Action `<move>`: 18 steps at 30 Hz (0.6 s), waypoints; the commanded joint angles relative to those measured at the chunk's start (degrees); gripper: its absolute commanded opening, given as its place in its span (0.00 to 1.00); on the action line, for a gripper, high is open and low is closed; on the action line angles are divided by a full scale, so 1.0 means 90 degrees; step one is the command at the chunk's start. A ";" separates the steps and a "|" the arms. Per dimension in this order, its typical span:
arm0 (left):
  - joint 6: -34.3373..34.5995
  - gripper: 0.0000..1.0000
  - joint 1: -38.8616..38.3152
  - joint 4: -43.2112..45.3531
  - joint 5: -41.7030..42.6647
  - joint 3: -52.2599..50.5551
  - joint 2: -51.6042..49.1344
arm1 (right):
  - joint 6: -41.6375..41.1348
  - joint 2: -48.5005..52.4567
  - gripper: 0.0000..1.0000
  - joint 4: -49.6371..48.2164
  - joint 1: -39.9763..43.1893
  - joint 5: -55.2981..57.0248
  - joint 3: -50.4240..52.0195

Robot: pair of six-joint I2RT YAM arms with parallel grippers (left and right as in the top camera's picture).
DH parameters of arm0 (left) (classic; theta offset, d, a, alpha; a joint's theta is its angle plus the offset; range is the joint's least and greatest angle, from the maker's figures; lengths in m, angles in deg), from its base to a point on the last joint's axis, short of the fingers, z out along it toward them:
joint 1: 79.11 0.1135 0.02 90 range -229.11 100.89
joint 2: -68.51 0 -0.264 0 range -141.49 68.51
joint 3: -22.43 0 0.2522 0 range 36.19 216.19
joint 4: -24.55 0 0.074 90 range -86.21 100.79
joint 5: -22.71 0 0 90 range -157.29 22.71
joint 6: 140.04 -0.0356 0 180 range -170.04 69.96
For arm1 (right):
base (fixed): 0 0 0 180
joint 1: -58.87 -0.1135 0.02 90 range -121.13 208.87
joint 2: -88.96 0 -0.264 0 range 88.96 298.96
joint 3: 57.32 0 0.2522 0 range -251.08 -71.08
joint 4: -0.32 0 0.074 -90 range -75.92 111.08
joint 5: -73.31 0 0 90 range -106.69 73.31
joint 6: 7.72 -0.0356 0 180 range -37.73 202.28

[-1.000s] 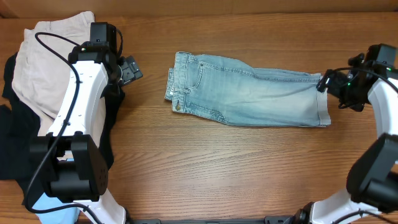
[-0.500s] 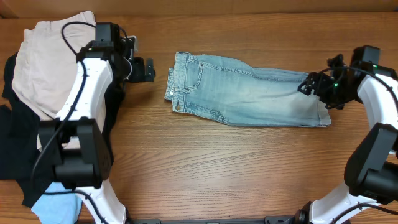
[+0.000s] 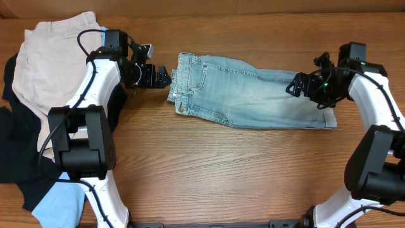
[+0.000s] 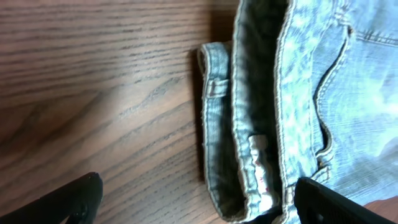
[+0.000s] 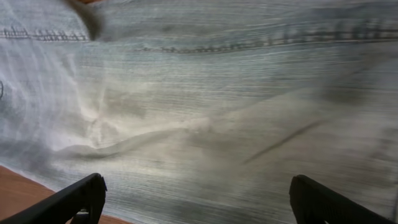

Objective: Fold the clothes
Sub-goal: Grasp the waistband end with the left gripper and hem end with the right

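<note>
Table [image 3: 253, 183] of brown wood carries everything. At its left end lies a heap of clothes: beige shorts [image 3: 47, 63] on top, a black garment [image 3: 12, 152] beneath, a sky-blue piece [image 3: 57, 212] at the near corner. Denim shorts [image 3: 253, 101] lie flat near the middle, apart from the heap, waistband to the left and cuffs to the right, slightly slanted.

Left fingers [image 3: 162, 77] hang just beside the waistband, spread apart and holding nothing; the left wrist view shows both tips [image 4: 68, 202] straddling the band's edge. Right fingers [image 3: 295, 85] are likewise released and empty, spread wide above the leg cloth short of the cuffs. Whether they touch the denim I cannot tell.

Risks, as I judge them: the left fingers could pinch only the top layer or a belt loop [image 4: 214, 71], so the layers would slide apart when lifted. The right fingers face smooth, flat cloth with no edge to catch, so they could slip or bunch it, leaving a crooked fold.

A small white tag [image 4: 258, 155] sits inside the waistband; nothing on it is legible, and no brand shows.
</note>
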 commanded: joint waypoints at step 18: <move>0.0051 1.00 -0.0665 0.0357 0.0070 -0.0012 -0.0051 | 0.0046 -0.0049 1.00 -0.0044 -0.0136 -0.0005 -0.0085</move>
